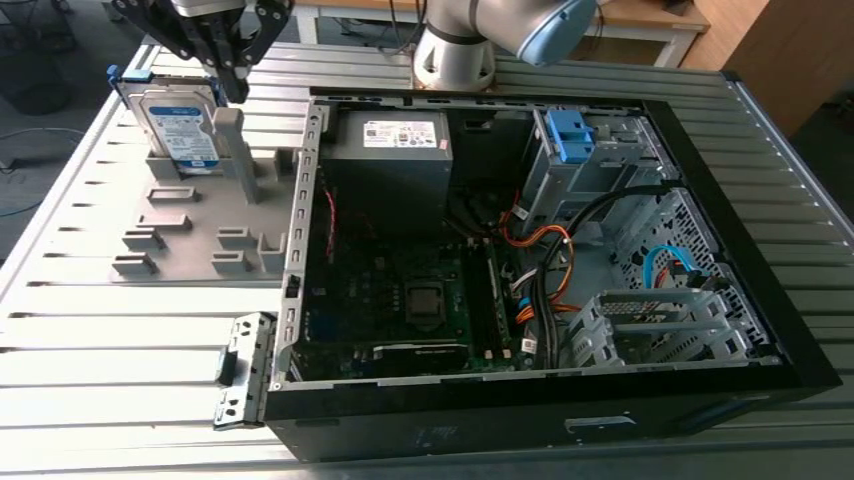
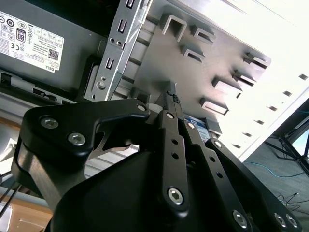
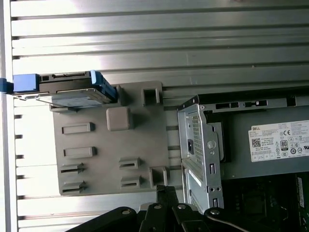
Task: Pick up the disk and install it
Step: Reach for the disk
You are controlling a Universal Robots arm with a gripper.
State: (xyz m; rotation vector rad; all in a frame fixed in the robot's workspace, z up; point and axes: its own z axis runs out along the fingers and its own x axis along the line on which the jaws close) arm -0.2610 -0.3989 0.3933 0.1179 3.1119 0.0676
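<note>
— Pincer (image 1: 236, 92) pinched narrow, empty; the disk (image 1: 180, 125) stands upright just below it in the grey stand (image 1: 187, 235).
— Risky! Descending like that, it could ram the top edge and topple it.

black tool (image 2: 171, 94), silver-blue arm (image 1: 461, 45)

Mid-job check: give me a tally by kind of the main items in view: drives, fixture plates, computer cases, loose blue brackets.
disk, standing upright in the plate: 1
grey fixture plate: 1
open computer case: 1
blue bracket, inside the case: 1
Total: 4
</note>
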